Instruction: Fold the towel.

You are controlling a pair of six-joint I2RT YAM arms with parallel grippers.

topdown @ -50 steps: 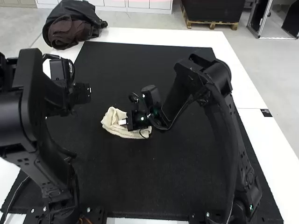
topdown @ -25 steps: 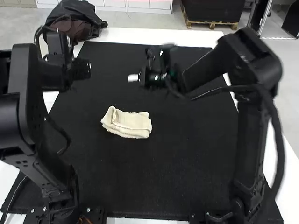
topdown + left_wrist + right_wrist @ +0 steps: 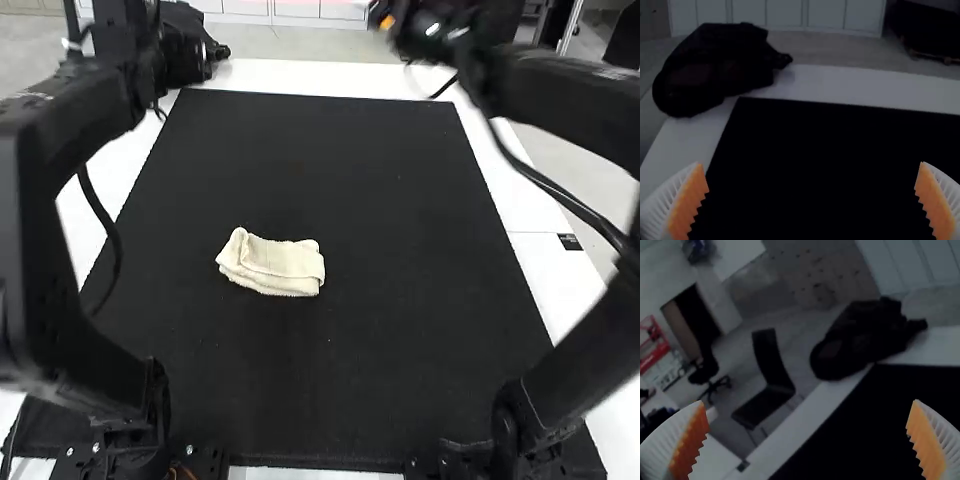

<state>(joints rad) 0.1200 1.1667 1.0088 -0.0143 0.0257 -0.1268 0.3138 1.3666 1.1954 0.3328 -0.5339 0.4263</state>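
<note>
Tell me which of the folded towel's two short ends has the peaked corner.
The left-hand end of the towel in the high view: its far corner rises to a point beside a crease, whereas the right-hand end looks blunter and squarer.

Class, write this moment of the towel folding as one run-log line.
towel: folded, lying on black mat | left end effector: open, empty | right end effector: open, empty

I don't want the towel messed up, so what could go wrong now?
The folded towel lies loose on the black mat, so an arm might brush it and open the folds.

One end has a corner sticking out, which could come undone first.

The dark bag sits at the edge of the table, so the left pincer might bump it.
</note>
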